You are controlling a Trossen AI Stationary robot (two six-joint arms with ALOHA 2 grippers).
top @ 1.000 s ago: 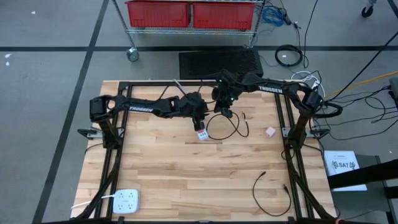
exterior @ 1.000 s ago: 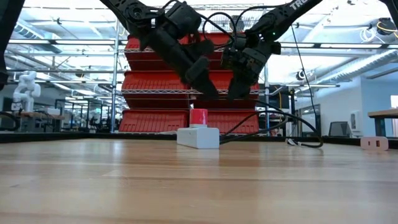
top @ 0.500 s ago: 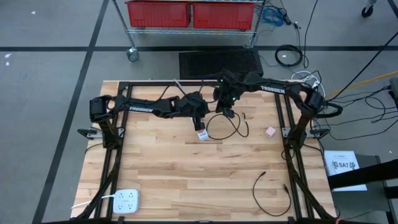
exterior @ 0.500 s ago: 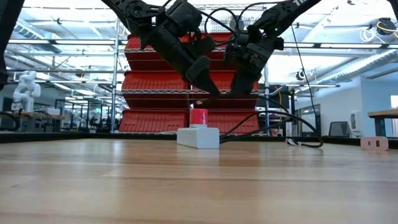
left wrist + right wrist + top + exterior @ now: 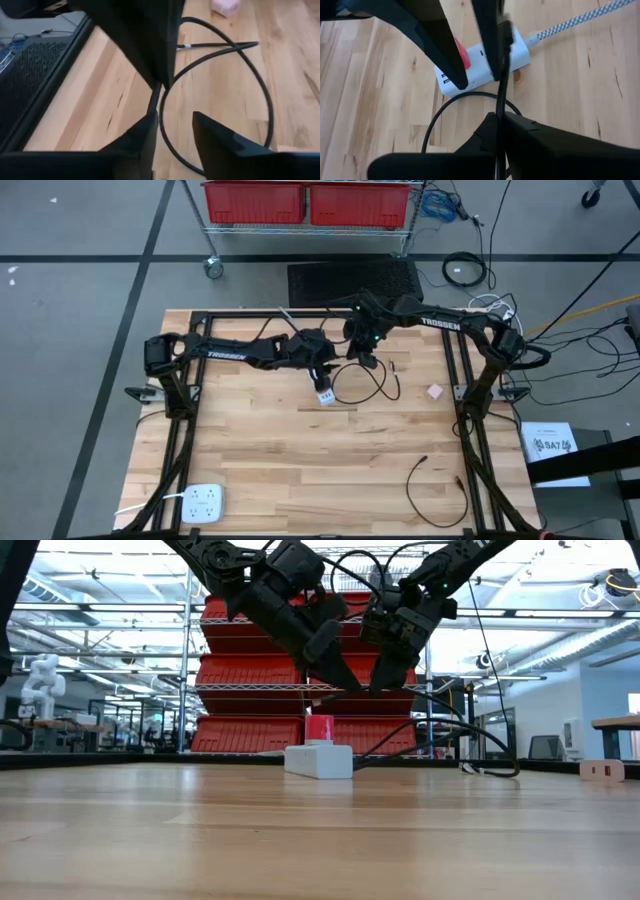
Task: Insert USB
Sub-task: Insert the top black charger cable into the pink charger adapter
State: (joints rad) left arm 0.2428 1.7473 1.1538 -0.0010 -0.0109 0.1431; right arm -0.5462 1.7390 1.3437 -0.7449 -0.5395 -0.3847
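Near edge of worktop [image 5: 300,470]: white power strip [image 5: 202,502] at the left corner; loose black cord [image 5: 432,490] toward the right. Both unchanged from the earlier frames.

Centre: white USB hub [image 5: 318,761] with red block [image 5: 320,727] on top, flat on the worktop, in the same spot as before. Black cable [image 5: 365,385] loops on the wood just right of it.

Above hub: left hand [image 5: 335,675], fingers parted with the cable running between them in the left wrist view; it sits slightly higher than a second ago. Right hand [image 5: 385,675] clenched on the cable's upper end, lifted a little and closer to the left hand than before.

Far right: small pink object [image 5: 434,391], unmoved.
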